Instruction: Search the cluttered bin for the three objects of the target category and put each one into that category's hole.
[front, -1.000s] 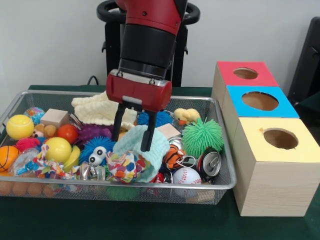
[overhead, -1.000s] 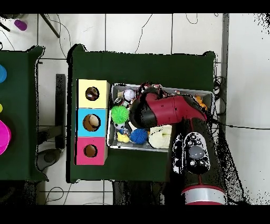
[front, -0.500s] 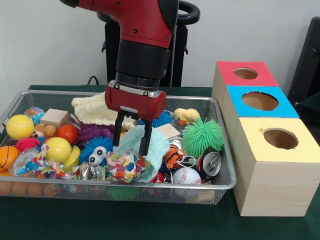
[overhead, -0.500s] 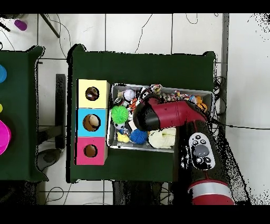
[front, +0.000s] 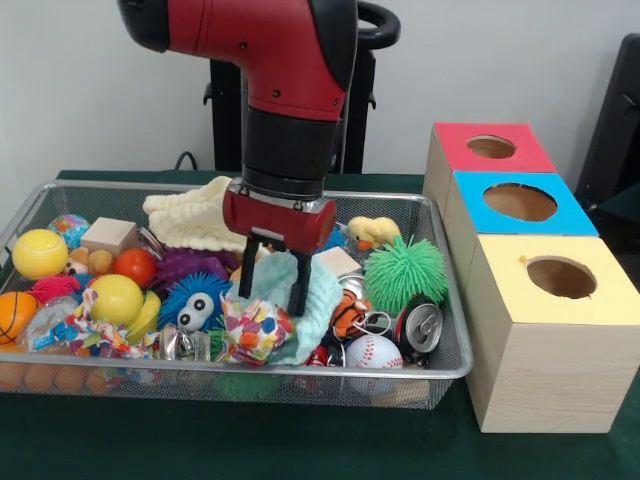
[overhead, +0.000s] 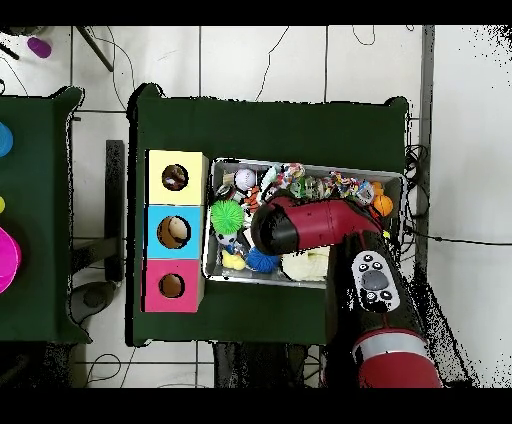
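- The end effector (front: 274, 286) hangs down at a slight tilt over the middle of the wire bin (front: 445, 365); its two black fingers (front: 299, 283) are spread, one on each side of a raised fold of the pale green cloth (front: 318, 300); they look to stand around the fold, and it cannot be told if they already press it.
- The relation that matters: the cloth lies directly under the end effector, not to a side; the fold runs roughly from front to back in the front view, and the fingers stand across this direction; yet, as a judgement, the coming move is sideways to the right, with the fingers still open.
- The pale green cloth is soft and fuzzy, crumpled into a heap; it lies in the near middle of the bin, with the speckled ball (front: 250, 329) just at its left and the baseball (front: 372, 351) near its right; probably it will hang down and drag neighbours when lifted.
- A second cloth, cream and knobbly (front: 195, 222), lies at the far side of the bin, behind the arm.
- The three boxes stand on the bench right of the bin, well apart from the end effector: the red box (front: 455, 150) farthest, the blue box (front: 480, 215) between, the yellow box (front: 510, 285) nearest; which hole belongs to cloths cannot be told.
- In the overhead view the arm (overhead: 320, 225) covers the cloth and the end effector.
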